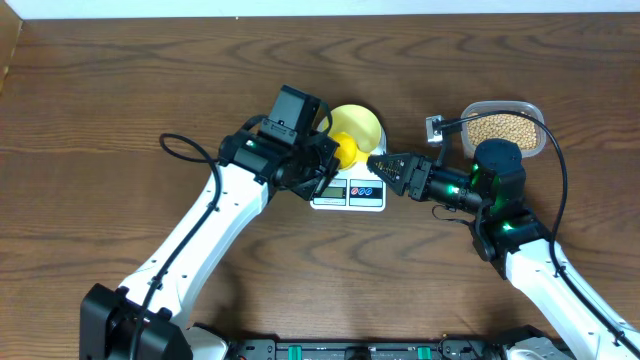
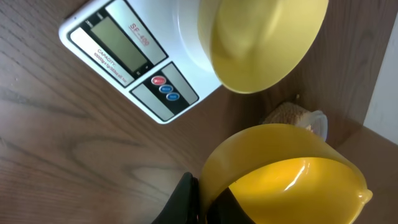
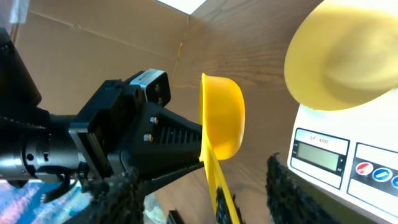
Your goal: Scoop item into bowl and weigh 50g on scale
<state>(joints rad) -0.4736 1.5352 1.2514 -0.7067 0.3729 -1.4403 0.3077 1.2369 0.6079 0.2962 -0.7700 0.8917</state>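
Note:
The pale-yellow bowl [image 1: 362, 122] stands on the white scale [image 1: 350, 195]; no beans show in it. The beans [image 1: 505, 128] lie in a clear tub at the right. My left gripper [image 1: 325, 160] is shut on the rim of a bright yellow scoop [image 1: 345, 150], held in front of the scale; the scoop [image 2: 292, 186] looks empty. My right gripper [image 1: 376, 161] is open, its fingers on either side of the scoop's handle [image 3: 217, 180] without touching it. The bowl [image 2: 261, 43] and scale [image 2: 124, 56] show in the left wrist view, and the bowl [image 3: 342, 56] and scale [image 3: 336, 155] in the right wrist view.
The clear plastic tub [image 1: 541, 112] stands right of the scale, behind my right arm; a corner of it shows in the left wrist view [image 2: 314, 121]. A small grey clip-like part of my right gripper shows between bowl and tub. A cardboard box edge [image 1: 8, 50] stands at far left.

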